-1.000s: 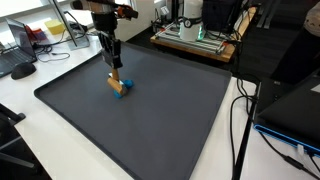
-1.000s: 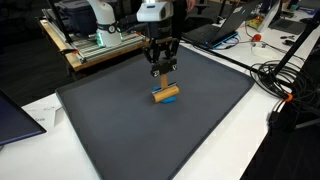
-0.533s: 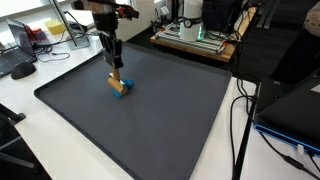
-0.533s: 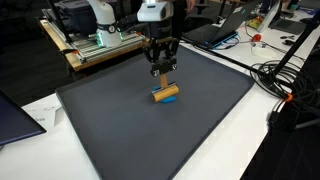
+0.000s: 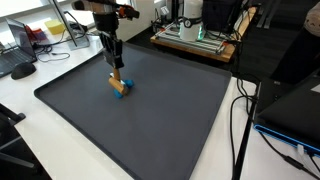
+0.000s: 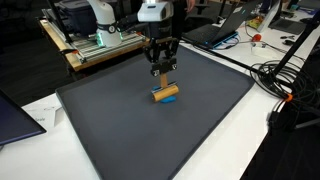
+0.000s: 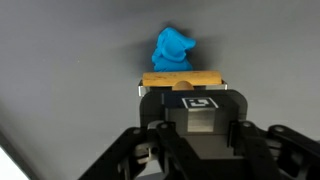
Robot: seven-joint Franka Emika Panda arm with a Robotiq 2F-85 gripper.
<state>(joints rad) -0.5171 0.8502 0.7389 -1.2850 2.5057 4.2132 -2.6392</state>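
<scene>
Claw (image 7: pixel 182 86) clamped tight

It grips a tan wooden roller (image 7: pixel 181 79) between its fingertips (jaws drawn in on it); a small lump of blue modelling dough (image 7: pixel 172 50) sits just beyond, on the dark grey mat (image 5: pixel 150 120) beneath.

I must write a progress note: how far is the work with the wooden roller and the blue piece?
Done: the gripper is shut on the wooden roller, above the dark mat. In hand: the roller sits right beside the blue dough; whether they touch is unclear. Left: the jaws have not yet let go.
</scene>
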